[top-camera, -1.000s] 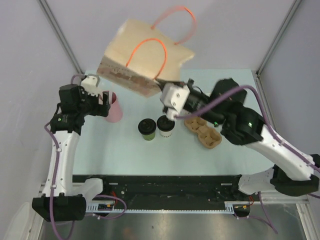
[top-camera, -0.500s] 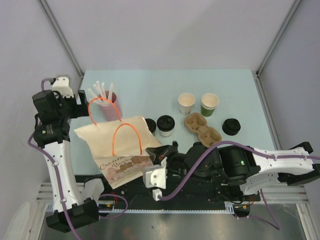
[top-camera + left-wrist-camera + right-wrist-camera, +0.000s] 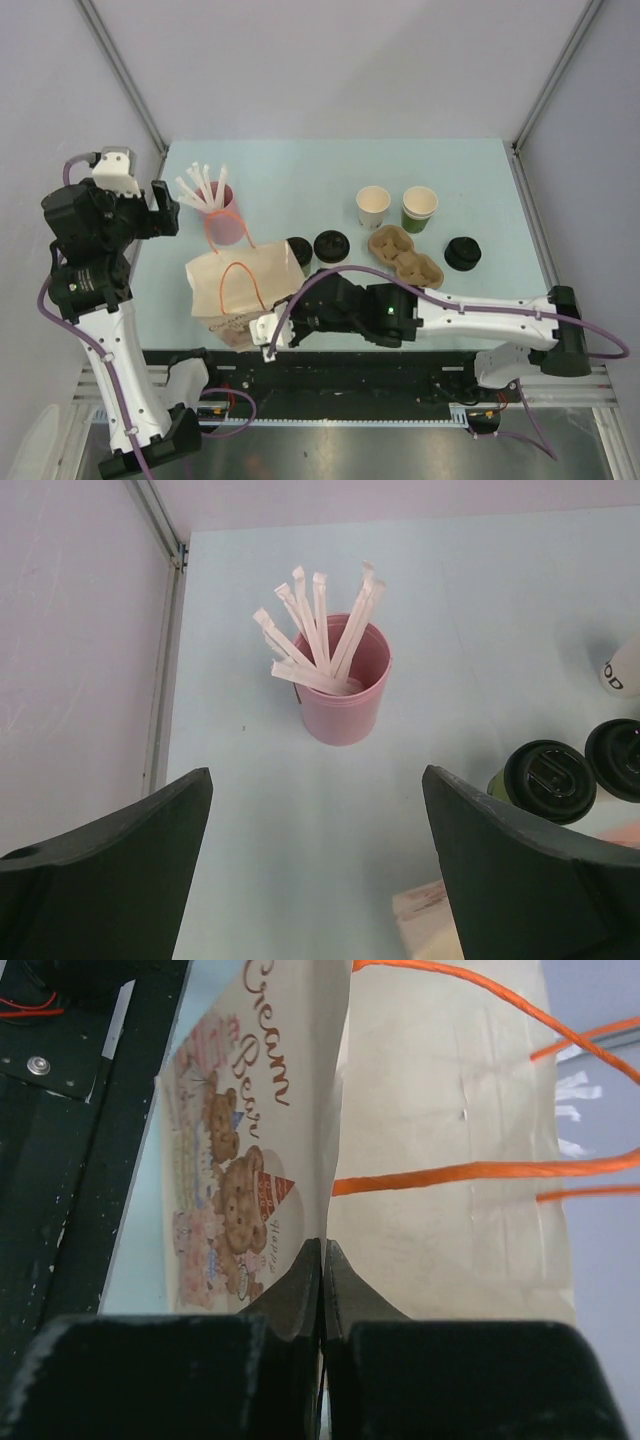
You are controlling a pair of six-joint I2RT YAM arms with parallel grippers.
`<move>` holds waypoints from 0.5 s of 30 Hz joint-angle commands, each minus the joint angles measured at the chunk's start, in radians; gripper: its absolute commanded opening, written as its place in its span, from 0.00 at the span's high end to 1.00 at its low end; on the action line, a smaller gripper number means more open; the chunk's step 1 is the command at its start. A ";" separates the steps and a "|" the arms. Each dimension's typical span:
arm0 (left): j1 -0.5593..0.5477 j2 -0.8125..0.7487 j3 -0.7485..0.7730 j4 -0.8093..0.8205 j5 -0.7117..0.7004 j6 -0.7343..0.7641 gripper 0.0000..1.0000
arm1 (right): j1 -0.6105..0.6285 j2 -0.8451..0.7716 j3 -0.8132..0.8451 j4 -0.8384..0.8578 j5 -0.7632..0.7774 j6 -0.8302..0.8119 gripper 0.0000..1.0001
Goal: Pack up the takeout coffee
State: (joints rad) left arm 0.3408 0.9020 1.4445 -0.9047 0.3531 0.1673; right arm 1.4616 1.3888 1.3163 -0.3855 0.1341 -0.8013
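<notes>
**Top view.** Found green cup [image 3: 297, 247] and white cup [image 3: 331, 246] upright mid-table, side by side, black lids on. Cannot tell if touching. Noted bag [image 3: 243, 288] just in front and left of them, its far edge overlapping the green cup's near side. Cannot tell whether standing or tipped. Saw right gripper [image 3: 268, 335] at the bag's near edge. Saw left gripper [image 3: 160, 208] up beside the pink cup [image 3: 224, 222] of straws, touching nothing. Logged tray [image 3: 405, 257] right of the cups, lidless cups [image 3: 373, 205] behind it, spare lid [image 3: 463, 253] further right.

**Left wrist view.** Found left gripper [image 3: 315, 778] spread wide, nothing between its fingers, hanging over bare table [image 3: 480, 600] short of the pink cup [image 3: 345, 685]. Caught green cup [image 3: 548, 780] and white cup [image 3: 620, 760] at the right edge, mostly lids. Also a bag corner [image 3: 425, 925] at the bottom.

**Right wrist view.** Found right gripper [image 3: 322, 1255] pinched fully together on a side fold of the bag [image 3: 440, 1110], only thin paper between the pads. Saw orange handles [image 3: 470, 1170] running across. No cups here.

**Handling, judged.**
- Expect light, thin paper walls, easy to crush.
- Cannot tell fill level, so treat as full and keep upright.
- Expect slick press-fit lids, likely to pop if lifted by the rim alone.
- Take round the wall just below the lid, with a gentle squeeze.
- Expect limp bag paper, apt to sag. Hold the mouth open before lowering a cup in.
</notes>
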 commanded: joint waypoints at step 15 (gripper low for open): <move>0.009 0.041 0.008 -0.031 -0.052 0.141 0.08 | -0.228 0.159 0.001 0.255 -0.439 -0.093 1.00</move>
State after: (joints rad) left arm 0.3408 0.9321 1.4475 -0.9417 0.2806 0.2359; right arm 1.2648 1.5307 1.3132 -0.2230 -0.2340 -0.8684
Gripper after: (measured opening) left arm 0.922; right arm 0.009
